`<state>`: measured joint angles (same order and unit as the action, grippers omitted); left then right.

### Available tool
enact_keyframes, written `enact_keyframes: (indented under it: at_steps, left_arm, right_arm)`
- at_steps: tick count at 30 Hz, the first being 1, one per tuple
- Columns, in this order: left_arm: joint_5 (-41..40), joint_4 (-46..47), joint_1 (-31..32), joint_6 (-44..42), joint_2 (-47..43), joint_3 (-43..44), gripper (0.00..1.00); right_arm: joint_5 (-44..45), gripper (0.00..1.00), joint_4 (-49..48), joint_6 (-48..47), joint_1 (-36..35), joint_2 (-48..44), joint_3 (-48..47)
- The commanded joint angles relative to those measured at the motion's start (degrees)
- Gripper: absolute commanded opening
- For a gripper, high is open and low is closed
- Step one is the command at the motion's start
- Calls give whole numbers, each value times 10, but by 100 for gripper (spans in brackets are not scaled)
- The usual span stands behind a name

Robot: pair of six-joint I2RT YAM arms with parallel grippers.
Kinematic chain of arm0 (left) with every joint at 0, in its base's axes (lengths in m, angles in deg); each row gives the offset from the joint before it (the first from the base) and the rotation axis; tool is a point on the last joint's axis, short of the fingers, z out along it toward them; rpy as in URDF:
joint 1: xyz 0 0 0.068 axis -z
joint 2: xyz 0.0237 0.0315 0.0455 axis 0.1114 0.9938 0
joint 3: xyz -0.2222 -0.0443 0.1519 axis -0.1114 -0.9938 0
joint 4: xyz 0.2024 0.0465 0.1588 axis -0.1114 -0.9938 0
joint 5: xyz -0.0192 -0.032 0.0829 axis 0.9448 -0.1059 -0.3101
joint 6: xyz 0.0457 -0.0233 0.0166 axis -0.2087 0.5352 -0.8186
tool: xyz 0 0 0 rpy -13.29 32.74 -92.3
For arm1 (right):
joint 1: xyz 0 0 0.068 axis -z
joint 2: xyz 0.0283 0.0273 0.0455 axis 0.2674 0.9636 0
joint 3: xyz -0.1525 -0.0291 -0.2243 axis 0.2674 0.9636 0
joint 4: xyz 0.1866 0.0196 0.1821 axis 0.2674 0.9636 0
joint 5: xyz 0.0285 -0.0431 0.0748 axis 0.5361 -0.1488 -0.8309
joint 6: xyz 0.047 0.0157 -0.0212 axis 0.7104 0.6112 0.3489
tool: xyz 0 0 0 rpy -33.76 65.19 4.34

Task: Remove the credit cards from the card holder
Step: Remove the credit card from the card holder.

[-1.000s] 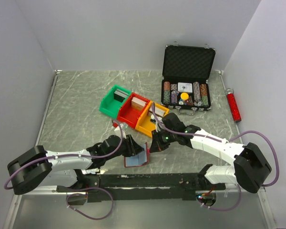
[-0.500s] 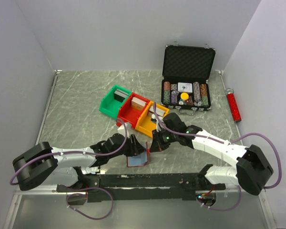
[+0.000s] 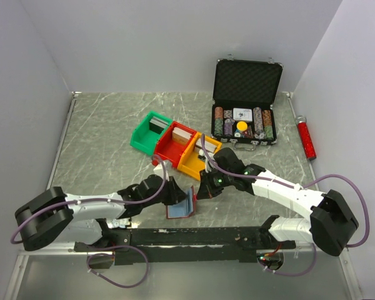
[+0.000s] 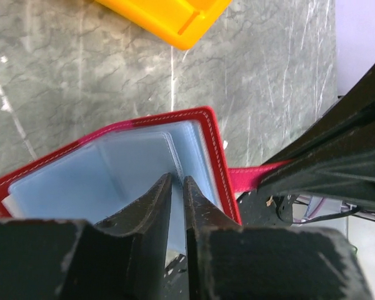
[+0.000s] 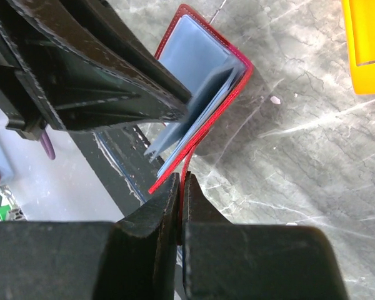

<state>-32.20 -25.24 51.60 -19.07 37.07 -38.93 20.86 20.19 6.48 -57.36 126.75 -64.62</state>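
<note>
The card holder (image 3: 177,212) is a small dark-red wallet standing open on the marble table near the front rail. Pale blue-grey plastic sleeves (image 4: 128,169) fill its inside, and they also show in the right wrist view (image 5: 197,53). My left gripper (image 3: 176,195) reaches into the wallet from the left. Its fingers (image 4: 177,181) are nearly closed on the edge of one blue sleeve. My right gripper (image 3: 199,192) is at the wallet's right side, shut (image 5: 182,182) on the red strap tab (image 4: 253,177). The wallet's red edge (image 5: 240,78) is lifted off the table.
Green (image 3: 147,132), red (image 3: 172,145) and yellow (image 3: 195,160) bins stand in a row behind the wallet. An open black chip case (image 3: 247,106) is at the back right, with a red cylinder (image 3: 306,139) beside it. The black base rail (image 3: 187,236) runs just in front of the wallet.
My left gripper has stayed at the open wallet and closed on a sleeve. The wallet's right flap stands a little higher. My right gripper has stayed put on the strap.
</note>
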Motion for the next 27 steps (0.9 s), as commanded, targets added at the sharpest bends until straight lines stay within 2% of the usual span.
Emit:
enact_keyframes:
  at_steps: [1, 9, 10, 13, 15, 20, 27]
  left_arm:
    - [-21, -24, 3, 11, -39, -26, 19]
    - [-38, -68, 3, 17, -76, -40, 20]
    - [-42, -74, 3, 18, -83, -42, 22]
    - [-57, -104, 3, 21, -122, -47, 37]
    - [-71, -132, 3, 17, -150, -45, 41]
    - [-80, -162, 3, 15, -187, -49, 43]
    - [-64, -128, 3, 14, -173, -41, 41]
  right_arm:
    - [2, 0, -3, -5, 3, -19, -1]
    - [3, 0, -3, -5, 3, -16, -4]
    - [2, 0, -3, -5, 3, -16, -4]
    - [2, 0, -3, -4, 3, -16, -4]
    - [2, 0, -3, -4, 3, -17, -5]
    - [2, 0, -3, -5, 3, -14, -7]
    - [-1, 0, -7, -2, 3, -13, -4]
